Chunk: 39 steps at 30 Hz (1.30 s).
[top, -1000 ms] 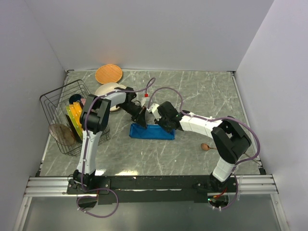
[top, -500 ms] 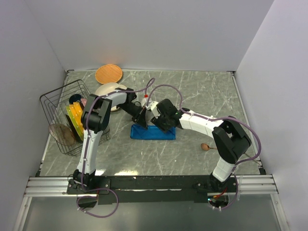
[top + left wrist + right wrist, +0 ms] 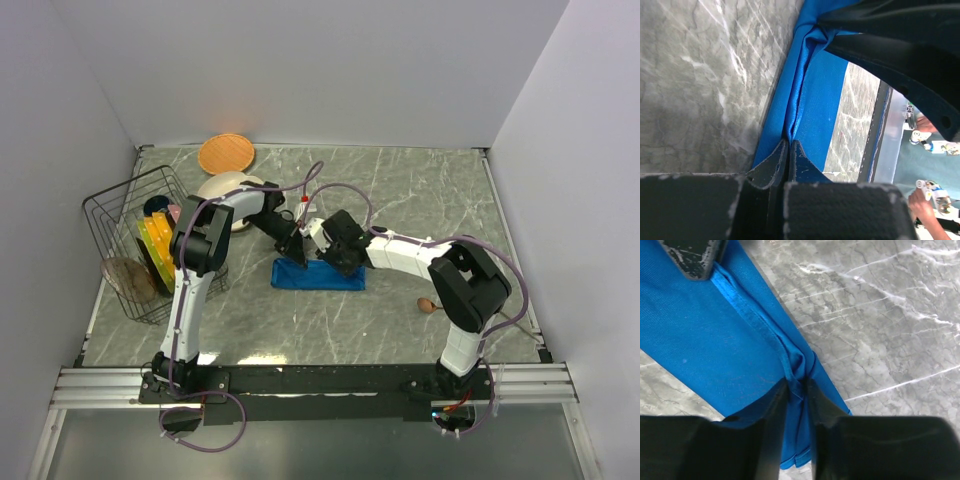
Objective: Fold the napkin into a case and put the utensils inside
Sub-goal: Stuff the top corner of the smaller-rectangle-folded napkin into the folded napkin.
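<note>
Your left gripper (image 3: 789, 156) is pinching shut on the napkin (image 3: 816, 102) ridge, your right gripper (image 3: 797, 389) is clamping the same fold, wooden spoon (image 3: 427, 305) lying well apart.

Bright even light, soft shadows, sheen on the napkin (image 3: 700, 340), blurred foregrounds.

Shiny blue cloth napkin (image 3: 318, 275), veined marble-look table (image 3: 420, 200), wire basket (image 3: 120, 215)

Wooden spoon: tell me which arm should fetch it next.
Right, probably. The spoon lies on that arm's side of the case; the left gripper pinches the back edge, farther from it.
</note>
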Each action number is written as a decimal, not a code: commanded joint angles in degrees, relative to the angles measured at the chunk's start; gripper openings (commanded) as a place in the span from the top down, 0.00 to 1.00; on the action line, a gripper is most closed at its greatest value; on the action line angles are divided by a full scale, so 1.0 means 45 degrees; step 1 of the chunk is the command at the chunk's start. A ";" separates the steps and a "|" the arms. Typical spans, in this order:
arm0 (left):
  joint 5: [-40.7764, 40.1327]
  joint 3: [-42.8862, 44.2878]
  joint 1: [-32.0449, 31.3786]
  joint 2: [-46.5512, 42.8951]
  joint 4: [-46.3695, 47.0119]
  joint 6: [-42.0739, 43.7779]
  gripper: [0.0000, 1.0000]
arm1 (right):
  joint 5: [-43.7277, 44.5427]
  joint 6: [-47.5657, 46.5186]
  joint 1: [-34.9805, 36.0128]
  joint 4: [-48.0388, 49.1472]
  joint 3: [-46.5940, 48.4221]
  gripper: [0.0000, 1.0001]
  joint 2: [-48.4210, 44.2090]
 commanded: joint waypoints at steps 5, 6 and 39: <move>0.0520 0.0597 -0.0085 -0.1029 0.0466 0.0036 0.99 | -0.0305 -0.0624 0.0050 0.0166 -0.0066 0.81 0.0059; 0.0481 0.0597 -0.0086 -0.0932 0.0564 -0.0061 0.99 | -0.0305 -0.0605 0.0050 0.0205 -0.0066 0.82 0.0039; -0.1101 -0.1472 -0.0086 -0.1830 0.3474 -0.0785 0.43 | 0.0437 -0.1249 -0.0028 0.0869 -0.0086 0.84 0.0176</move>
